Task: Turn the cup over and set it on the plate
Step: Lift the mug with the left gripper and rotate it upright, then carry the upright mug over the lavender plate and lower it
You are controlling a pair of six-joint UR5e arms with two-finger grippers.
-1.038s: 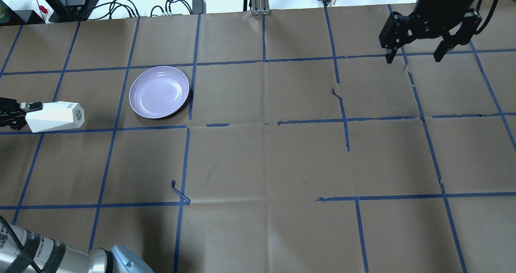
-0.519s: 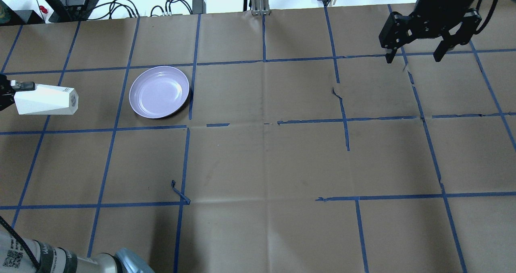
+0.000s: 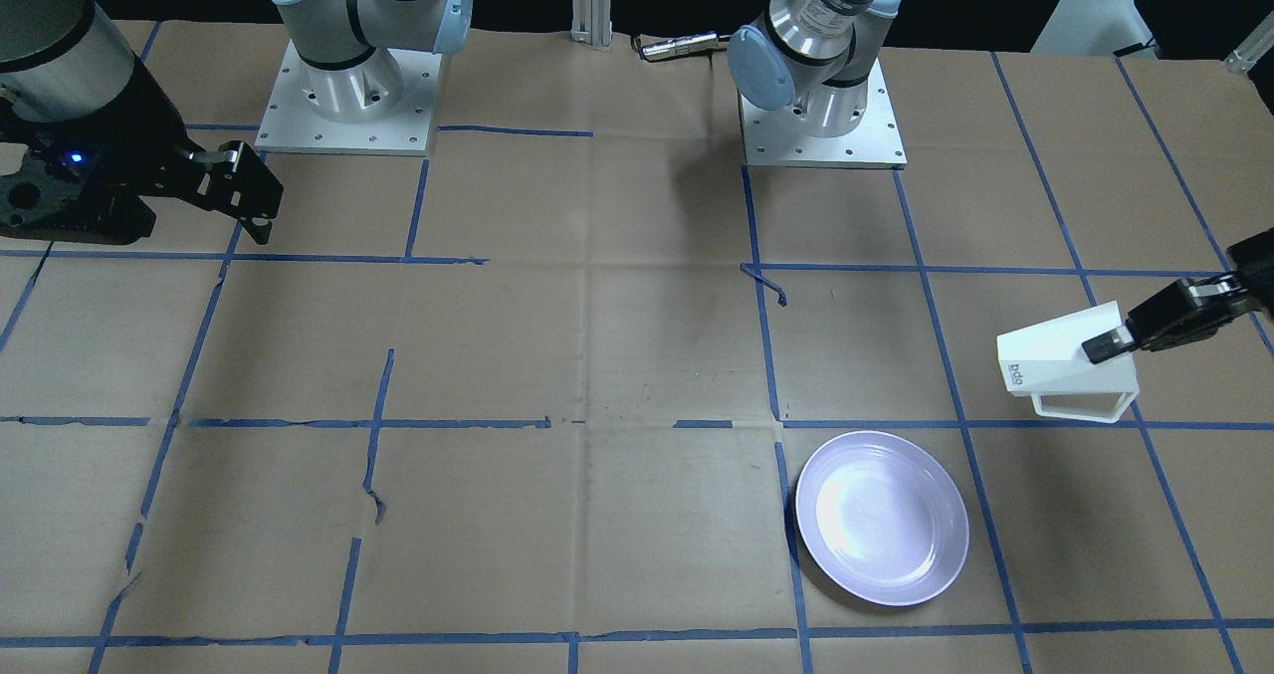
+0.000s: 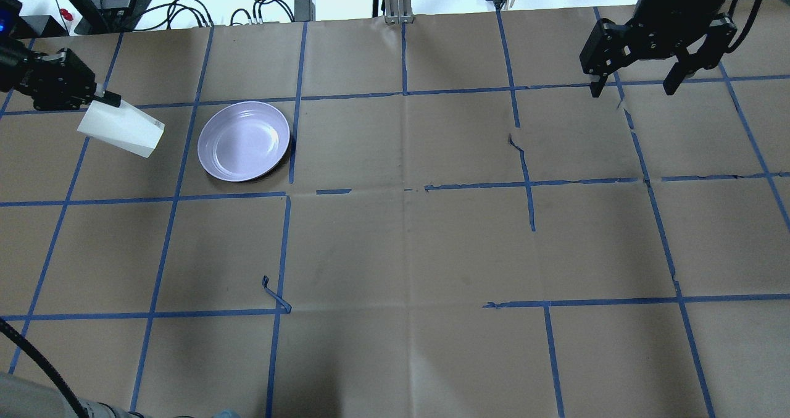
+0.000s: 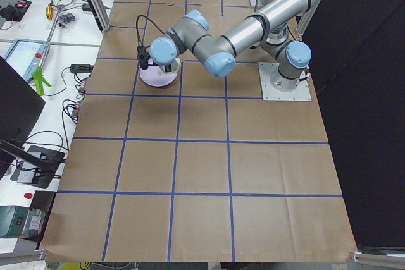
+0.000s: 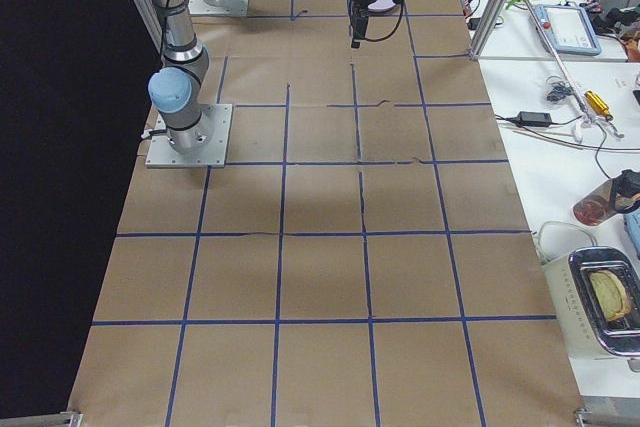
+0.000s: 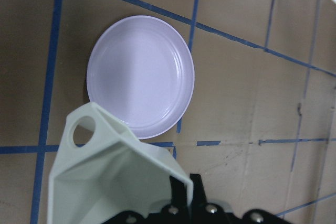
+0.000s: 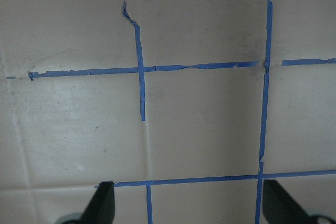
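Note:
The white faceted cup (image 4: 121,131) hangs in the air to the left of the lavender plate (image 4: 244,141), apart from it. My left gripper (image 4: 106,99) is shut on the cup's rim wall. The cup lies roughly sideways, its lettered base toward the plate and its boxy handle underneath, as the front view shows the cup (image 3: 1065,367), the left gripper (image 3: 1107,343) and the plate (image 3: 882,518). In the left wrist view the cup (image 7: 105,177) sits just short of the plate (image 7: 139,72). My right gripper (image 4: 636,87) is open and empty at the far right.
Brown paper with a blue tape grid covers the table (image 4: 407,239). A loose curl of tape (image 4: 274,294) sticks up near the middle left. Cables and power bricks (image 4: 185,7) lie beyond the far edge. The right gripper's fingers (image 8: 102,205) frame bare paper.
My left gripper has carried the cup toward the table's far edge and a little toward the plate, turning it so its base tilts toward the plate. The right arm has not moved.

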